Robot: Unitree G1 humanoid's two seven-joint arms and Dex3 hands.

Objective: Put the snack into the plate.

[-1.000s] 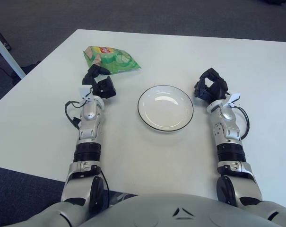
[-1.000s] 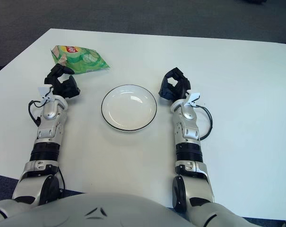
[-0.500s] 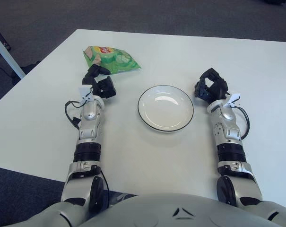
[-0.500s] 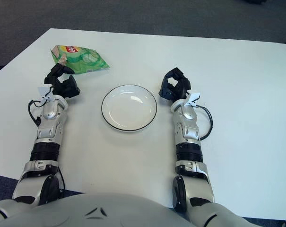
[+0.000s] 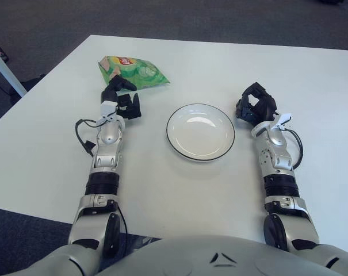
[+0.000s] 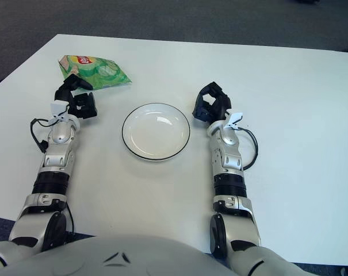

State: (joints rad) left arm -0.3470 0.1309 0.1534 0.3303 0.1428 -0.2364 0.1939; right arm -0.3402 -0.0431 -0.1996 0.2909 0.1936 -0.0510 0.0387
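A green snack bag lies on the white table at the far left. The white plate with a dark rim sits empty in the middle. My left hand is just in front of the bag's near edge, fingers spread and holding nothing; I cannot tell whether a fingertip touches the bag. My right hand shows to the right of the plate, fingers curled loosely around nothing.
The white table reaches to its far edge at the back, with dark carpet beyond. A white table leg shows at the far left, off the table.
My left hand has shifted slightly forward and left toward the bag. The right hand and the plate stay put.
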